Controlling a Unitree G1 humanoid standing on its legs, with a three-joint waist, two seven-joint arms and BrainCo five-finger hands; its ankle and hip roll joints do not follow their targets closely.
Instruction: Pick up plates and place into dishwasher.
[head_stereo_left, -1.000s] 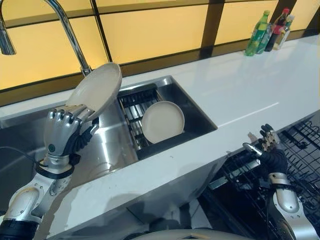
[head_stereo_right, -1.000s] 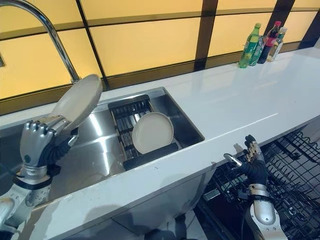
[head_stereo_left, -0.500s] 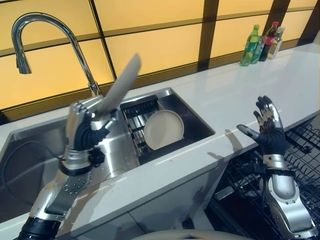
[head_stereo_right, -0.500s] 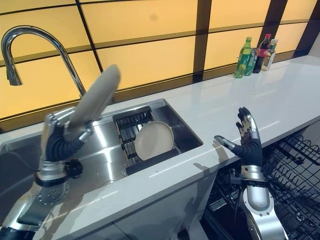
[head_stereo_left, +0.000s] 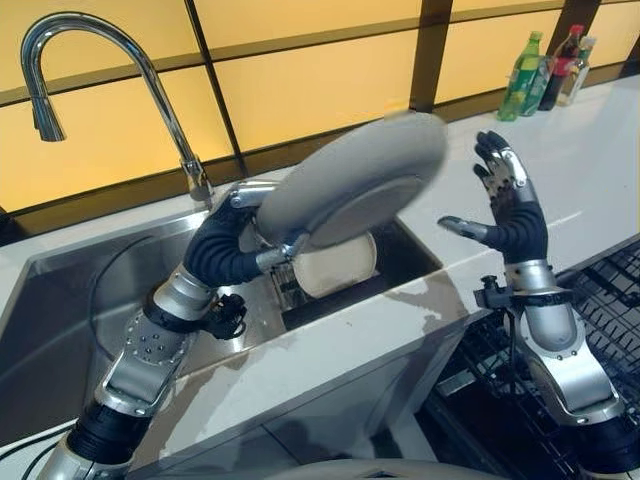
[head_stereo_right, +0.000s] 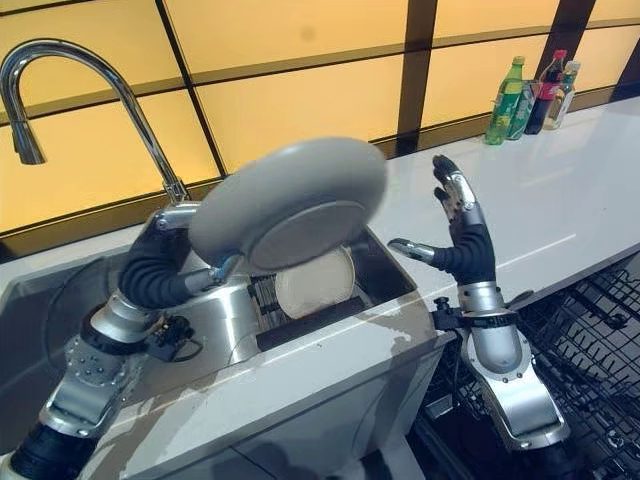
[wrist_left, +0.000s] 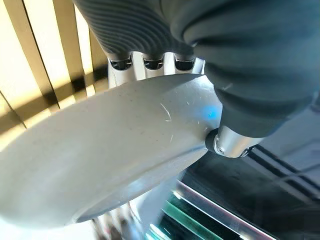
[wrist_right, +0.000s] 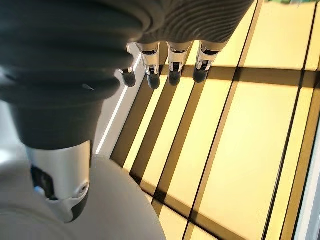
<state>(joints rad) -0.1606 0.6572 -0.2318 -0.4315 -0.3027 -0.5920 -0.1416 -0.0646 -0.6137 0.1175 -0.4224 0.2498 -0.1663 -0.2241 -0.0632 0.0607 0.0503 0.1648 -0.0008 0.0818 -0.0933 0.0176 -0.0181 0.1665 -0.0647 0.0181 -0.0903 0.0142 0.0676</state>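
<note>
Two plates show: the left hand (head_stereo_left: 228, 250) grips one plate (head_stereo_left: 350, 180) by its rim, tilted above the sink (head_stereo_left: 60, 300); a second plate (head_stereo_left: 340, 268) leans in the sink rack. Beside the raised plate, the right hand (head_stereo_left: 512, 215) has fingers spread wide, holding nothing

White counter (head_stereo_left: 600, 170): bottles (head_stereo_left: 548, 70) at far end by wall; sink (head_stereo_left: 60, 330) set in.

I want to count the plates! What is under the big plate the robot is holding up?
Under the raised grey round plate, held by the left hand, a cream round plate leans in the steel sink's dark rack. Its top edge is covered, and so is most of the rack.
</note>
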